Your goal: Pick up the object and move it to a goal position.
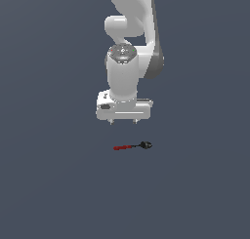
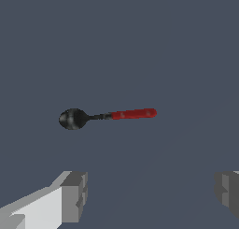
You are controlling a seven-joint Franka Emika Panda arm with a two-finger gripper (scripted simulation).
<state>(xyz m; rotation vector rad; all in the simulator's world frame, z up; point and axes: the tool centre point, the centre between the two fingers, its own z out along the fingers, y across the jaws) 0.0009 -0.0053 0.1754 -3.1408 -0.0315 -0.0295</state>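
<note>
The object (image 1: 133, 146) lies flat on a plain dark grey-blue surface (image 1: 49, 184), below the arm (image 1: 128, 52) in the exterior view and apart from it. It is a slender spoon-like piece: a red cylindrical handle, a thin dark shaft, and a black rounded head. In the exterior view its long axis runs almost level across the picture, tilted only slightly, with the red handle end toward the exterior view's left and the black head toward the exterior view's right. The head end sits a touch higher in the picture than the handle end.

The wrist view shows the same object (image 2: 107, 116) seen close, again lying lengthwise, its head glossy and bowl-shaped, its handle a smooth red rod. The shaft between them is short and dark.

The tool (image 1: 123, 122) hangs from the white wrist, pointing downward toward the surface. Its two fingers show in the exterior view as small stubs beneath the white hand body, spread well apart. In the wrist view one grey finger (image 2: 74, 195) stands at one side of the picture and the other at the opposite edge, with open surface between them: the tool is wide and holds nothing. The object lies clear of both fingers, touching neither, and is far smaller than the tool.
</note>
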